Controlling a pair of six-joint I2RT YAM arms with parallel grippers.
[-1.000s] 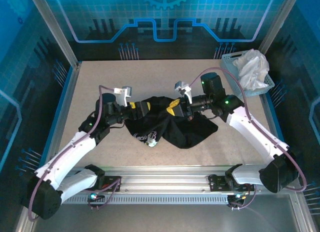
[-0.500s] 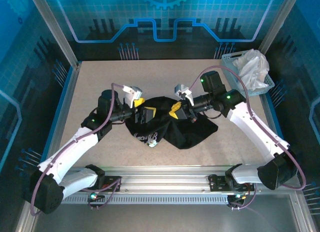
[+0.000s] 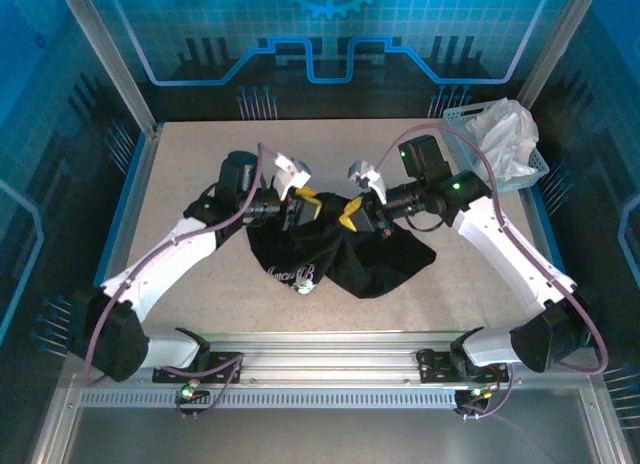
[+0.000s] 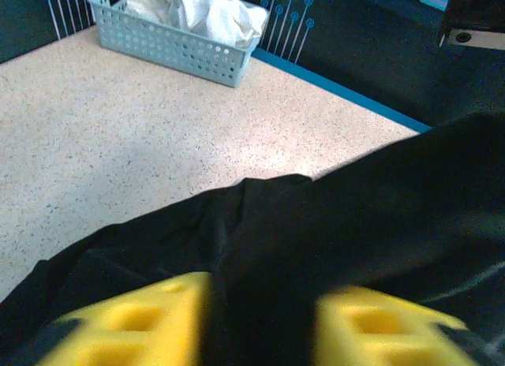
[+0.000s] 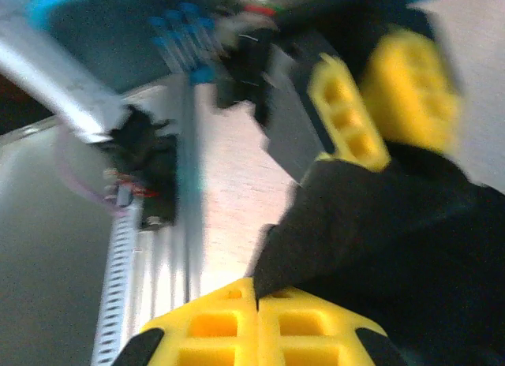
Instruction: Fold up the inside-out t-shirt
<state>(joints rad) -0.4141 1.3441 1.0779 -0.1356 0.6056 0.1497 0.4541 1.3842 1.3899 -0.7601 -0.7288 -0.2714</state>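
The inside-out t-shirt (image 3: 345, 256) is a crumpled black heap at the table's middle, its small light print (image 3: 297, 275) at the near left. Both grippers meet at its raised far edge. My left gripper (image 3: 306, 209) comes in from the left. In the left wrist view its yellow fingers (image 4: 126, 323) are still apart, closing on a thick fold of the t-shirt (image 4: 331, 224). My right gripper (image 3: 350, 217) comes in from the right. In the right wrist view its pads (image 5: 256, 319) are shut together on a corner of the t-shirt (image 5: 371, 232), with the left gripper (image 5: 371, 98) just beyond.
A pale blue perforated basket (image 3: 470, 154) holding a white cloth garment (image 3: 505, 134) stands at the far right corner; it also sits at the top of the left wrist view, basket (image 4: 170, 44) and white cloth (image 4: 197, 7). A metal rail (image 3: 320, 359) runs along the near edge.
My left gripper swung right and further back to the shirt's raised edge, opened wide, then began closing on a fold. The right gripper stayed shut on the cloth and hardly moved.
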